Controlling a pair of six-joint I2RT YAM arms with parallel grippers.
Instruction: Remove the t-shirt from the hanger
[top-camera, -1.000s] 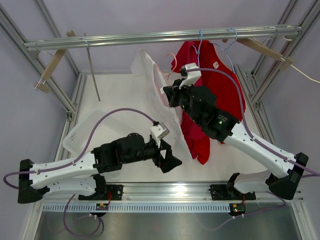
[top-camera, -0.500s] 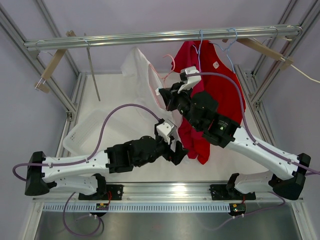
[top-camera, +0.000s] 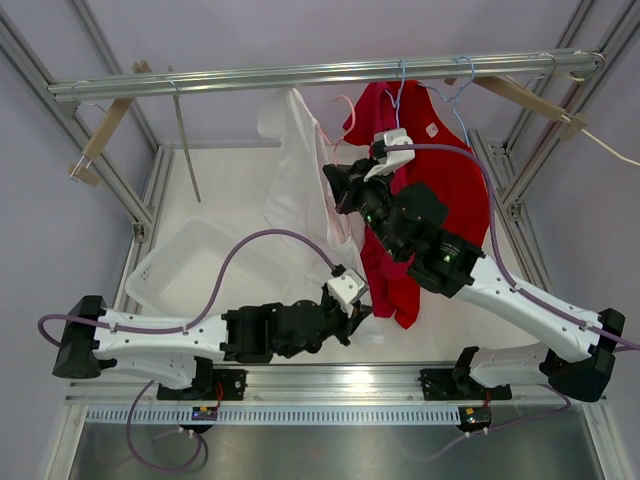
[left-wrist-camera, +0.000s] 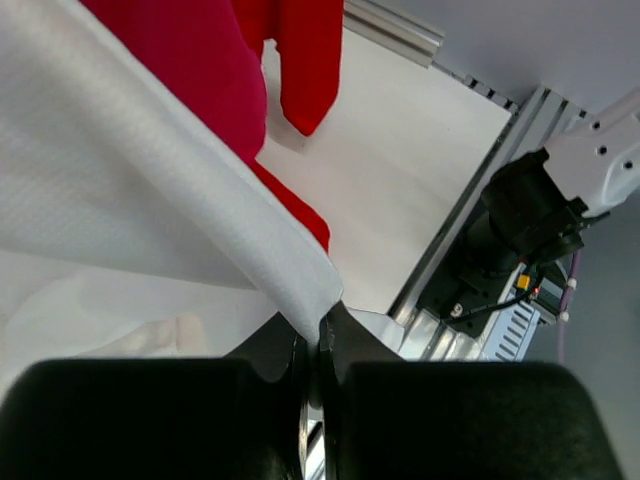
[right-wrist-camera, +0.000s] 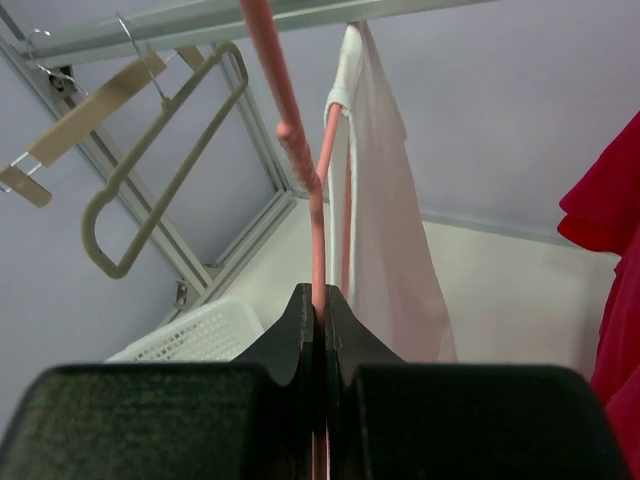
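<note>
A white t-shirt (top-camera: 298, 170) hangs on a thin pink hanger (top-camera: 327, 195) under the rail. My right gripper (top-camera: 342, 186) is shut on the hanger's wire; in the right wrist view the pink hanger (right-wrist-camera: 298, 150) runs straight up from the shut right gripper (right-wrist-camera: 322, 300), with the white t-shirt (right-wrist-camera: 385, 220) draped beside it. My left gripper (top-camera: 360, 313) sits low near the front and is shut on the shirt's bottom corner. In the left wrist view the white t-shirt (left-wrist-camera: 150, 200) narrows into the shut left gripper (left-wrist-camera: 318, 325).
A red t-shirt (top-camera: 440, 180) on a blue hanger (top-camera: 400, 85) hangs from the metal rail (top-camera: 250, 78), right behind my right arm. A white perforated basket (top-camera: 175, 270) lies at the left. Bare wooden and beige hangers (right-wrist-camera: 160, 150) hang further left.
My left arm has reached right to the shirt's lower corner, and its jaws have closed on it. The shirt now hangs narrower and drawn down. The right gripper has kept hold of the hanger.
</note>
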